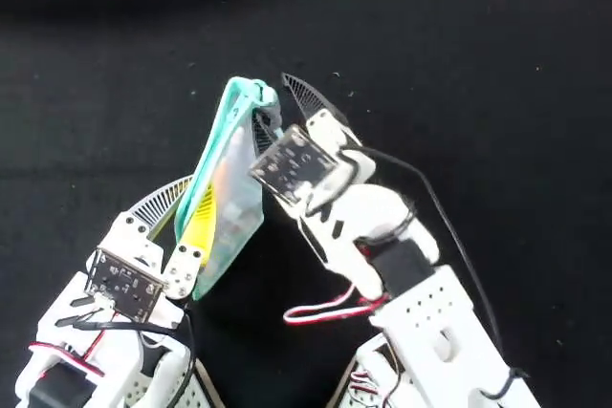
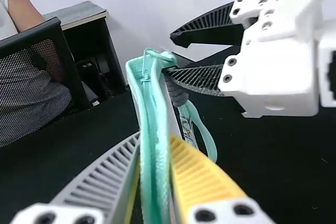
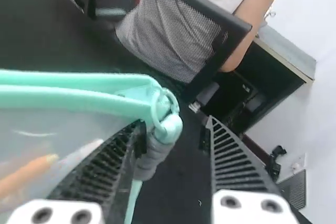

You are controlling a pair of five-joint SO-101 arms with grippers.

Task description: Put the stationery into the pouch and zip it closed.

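Pouch: mint with a clear side, held on edge over the black tabletop; pencil inside.
Left jaws: clenched on the pouch's near end.
Right jaws: spread apart at the far end, zipper pull between them.

The pouch has mint-green edging and a mint-green zip over clear sides, and an orange pencil shows through. The table is plain black. The left end effector is white with one grey and one yellow ribbed finger. The right end effector is white with black ribbed fingers, and its wire is red and white.
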